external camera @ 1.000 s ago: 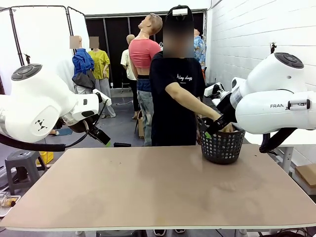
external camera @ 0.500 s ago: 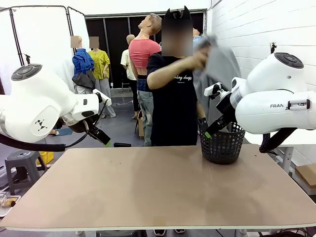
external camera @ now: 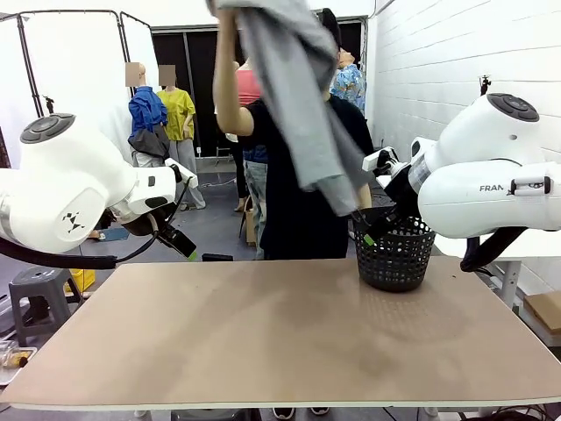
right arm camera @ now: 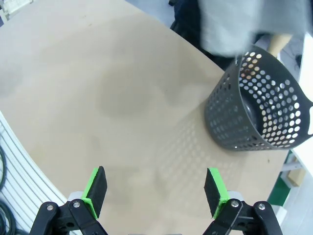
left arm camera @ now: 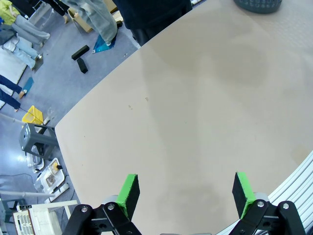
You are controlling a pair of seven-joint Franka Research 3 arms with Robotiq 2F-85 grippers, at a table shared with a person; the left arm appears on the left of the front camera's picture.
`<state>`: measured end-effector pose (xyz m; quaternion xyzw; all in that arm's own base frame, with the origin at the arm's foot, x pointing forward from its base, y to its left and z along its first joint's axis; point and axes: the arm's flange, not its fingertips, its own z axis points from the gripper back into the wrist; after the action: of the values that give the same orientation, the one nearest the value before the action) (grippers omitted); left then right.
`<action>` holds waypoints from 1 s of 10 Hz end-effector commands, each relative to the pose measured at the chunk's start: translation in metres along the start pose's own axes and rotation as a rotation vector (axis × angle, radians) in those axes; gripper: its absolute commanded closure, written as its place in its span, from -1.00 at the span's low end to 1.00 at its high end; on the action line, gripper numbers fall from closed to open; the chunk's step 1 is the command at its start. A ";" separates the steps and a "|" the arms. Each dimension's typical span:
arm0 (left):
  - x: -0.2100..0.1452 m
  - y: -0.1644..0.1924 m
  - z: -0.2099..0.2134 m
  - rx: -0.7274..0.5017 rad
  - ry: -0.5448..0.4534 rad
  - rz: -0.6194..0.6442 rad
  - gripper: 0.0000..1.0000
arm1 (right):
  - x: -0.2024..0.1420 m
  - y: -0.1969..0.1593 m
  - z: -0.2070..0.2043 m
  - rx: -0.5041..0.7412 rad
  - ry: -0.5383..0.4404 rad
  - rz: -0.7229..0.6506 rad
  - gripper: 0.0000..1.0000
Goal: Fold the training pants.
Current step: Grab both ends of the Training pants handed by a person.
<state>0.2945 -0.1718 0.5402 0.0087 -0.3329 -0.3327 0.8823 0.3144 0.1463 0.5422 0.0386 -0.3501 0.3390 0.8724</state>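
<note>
the table [external camera: 263,333] lies bare. the training pants [external camera: 298,105], just lifted out of the basket [external camera: 394,259], now hang high from the person's raised arm [external camera: 224,88], so nothing is laid out to fold yet. the left gripper [left arm camera: 186,193] and right gripper [right arm camera: 155,192] hover released, jaws wide, holding nothing.

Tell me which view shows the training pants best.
The front view: the training pants hang unfolded from the person's raised arm, in plain sight. The right wrist view catches a blurred grey edge; the left wrist view faces the table.
</note>
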 end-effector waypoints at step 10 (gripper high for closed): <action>0.000 0.001 0.001 0.000 -0.003 -0.011 -1.00 | 0.000 0.000 0.000 0.003 -0.001 -0.001 -1.00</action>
<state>0.2945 -0.1718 0.5402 0.0087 -0.3329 -0.3327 0.8823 0.3144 0.1463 0.5422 0.0386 -0.3501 0.3390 0.8724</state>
